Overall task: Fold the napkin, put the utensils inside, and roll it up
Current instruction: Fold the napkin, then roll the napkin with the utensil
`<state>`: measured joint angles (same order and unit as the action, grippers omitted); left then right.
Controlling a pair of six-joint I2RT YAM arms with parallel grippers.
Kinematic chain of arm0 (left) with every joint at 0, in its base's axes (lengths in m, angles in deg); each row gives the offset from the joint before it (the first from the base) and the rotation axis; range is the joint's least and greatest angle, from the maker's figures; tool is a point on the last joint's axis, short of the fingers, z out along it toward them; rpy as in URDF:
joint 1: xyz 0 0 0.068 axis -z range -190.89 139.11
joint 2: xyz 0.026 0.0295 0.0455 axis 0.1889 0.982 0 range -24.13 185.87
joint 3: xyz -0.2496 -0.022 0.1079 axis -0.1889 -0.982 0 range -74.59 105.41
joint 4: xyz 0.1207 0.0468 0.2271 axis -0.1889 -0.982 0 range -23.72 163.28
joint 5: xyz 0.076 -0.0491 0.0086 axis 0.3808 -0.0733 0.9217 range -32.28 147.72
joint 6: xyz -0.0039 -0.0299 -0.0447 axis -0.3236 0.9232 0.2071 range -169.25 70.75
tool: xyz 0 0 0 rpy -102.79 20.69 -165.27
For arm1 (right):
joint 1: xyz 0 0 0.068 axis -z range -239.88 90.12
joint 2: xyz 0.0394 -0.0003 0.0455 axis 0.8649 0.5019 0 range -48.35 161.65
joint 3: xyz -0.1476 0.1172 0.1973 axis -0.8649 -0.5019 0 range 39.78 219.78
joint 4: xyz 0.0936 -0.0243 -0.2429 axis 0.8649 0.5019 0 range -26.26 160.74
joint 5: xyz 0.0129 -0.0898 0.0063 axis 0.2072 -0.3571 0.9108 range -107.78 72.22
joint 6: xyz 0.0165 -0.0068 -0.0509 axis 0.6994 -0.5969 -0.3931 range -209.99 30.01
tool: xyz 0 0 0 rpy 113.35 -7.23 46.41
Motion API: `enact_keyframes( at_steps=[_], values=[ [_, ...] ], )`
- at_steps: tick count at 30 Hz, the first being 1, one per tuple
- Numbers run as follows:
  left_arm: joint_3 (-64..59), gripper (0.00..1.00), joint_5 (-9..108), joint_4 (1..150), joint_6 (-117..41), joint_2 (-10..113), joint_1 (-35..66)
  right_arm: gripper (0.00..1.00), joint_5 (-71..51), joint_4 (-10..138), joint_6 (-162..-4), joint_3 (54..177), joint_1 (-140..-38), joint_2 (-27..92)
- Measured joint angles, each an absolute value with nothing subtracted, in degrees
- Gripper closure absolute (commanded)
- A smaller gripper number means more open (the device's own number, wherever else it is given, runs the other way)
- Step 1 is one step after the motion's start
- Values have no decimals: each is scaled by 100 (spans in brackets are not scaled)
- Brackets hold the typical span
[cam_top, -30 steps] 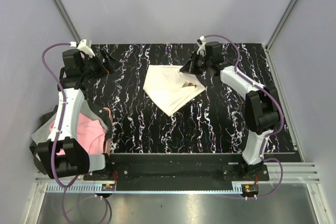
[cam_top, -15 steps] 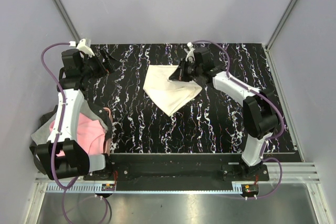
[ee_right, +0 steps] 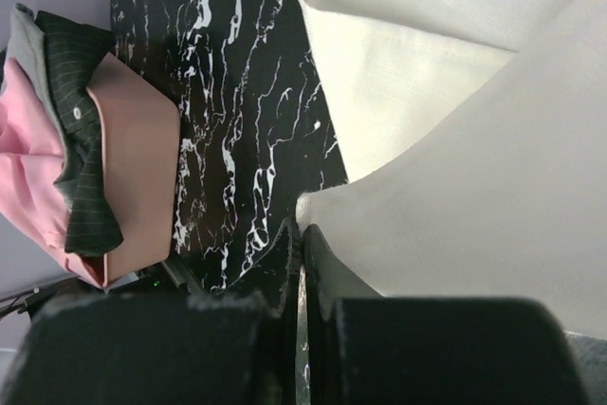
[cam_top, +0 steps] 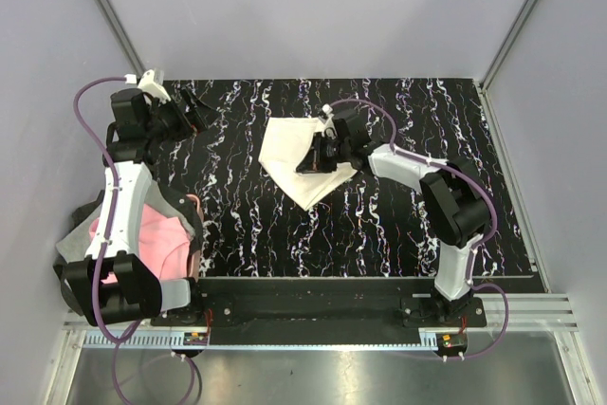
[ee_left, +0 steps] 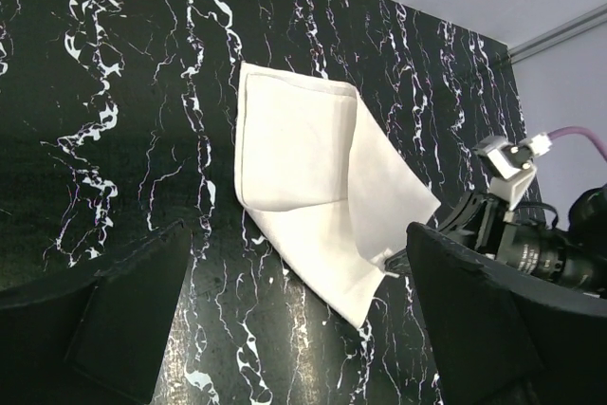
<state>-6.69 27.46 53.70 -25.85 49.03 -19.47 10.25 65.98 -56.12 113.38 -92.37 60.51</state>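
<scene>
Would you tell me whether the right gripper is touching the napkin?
Touching. The right wrist view shows the right gripper shut on the napkin, whose lifted edge runs straight into the closed fingertips.

Left arm: rises from its base at the near edge of the table and runs up along the left edge to the far-left corner. Wrist turned inward. Left gripper faces right, jaws wide apart.

Right arm: elbow bent over the table's right side, forearm stretched left toward the middle. Right gripper angled down and to the left. Fingers pressed together, with the tips pinching an edge of the napkin.
</scene>
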Motion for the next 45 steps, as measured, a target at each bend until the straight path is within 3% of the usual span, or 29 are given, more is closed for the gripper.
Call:
enact_keyframes(
  at_steps=[11,15,16,18,20,27,34,45],
  values=[
    [-676,1,2733,5368,-2539,4903,-1947,99,1018,6216,-5448,10938,-9353,6285],
    [-676,1,2724,5368,-2539,4903,-1947,93,1007,6165,-5431,10827,-9396,6305],
    [-676,1,2722,5368,-2537,4903,-1947,90,999,6161,-5433,10790,-9407,6305],
    [-676,1,2713,5368,-2537,4903,-1947,70,983,6152,-5428,10735,-9416,6305],
    [-676,1,2705,5368,-2537,4903,-1947,58,974,6139,-5424,10674,-9416,6305],
    [-676,1,2702,5368,-2537,4903,-1947,40,1005,6266,-5527,10409,-9422,6040],
    [-689,1,2700,5370,-2526,4910,-1947,36,1049,6543,-5852,10529,-9256,5341],
    [-761,1,2698,5405,-2519,5100,-1923,32,1466,6718,-6434,11194,-7241,5979]
  ],
)
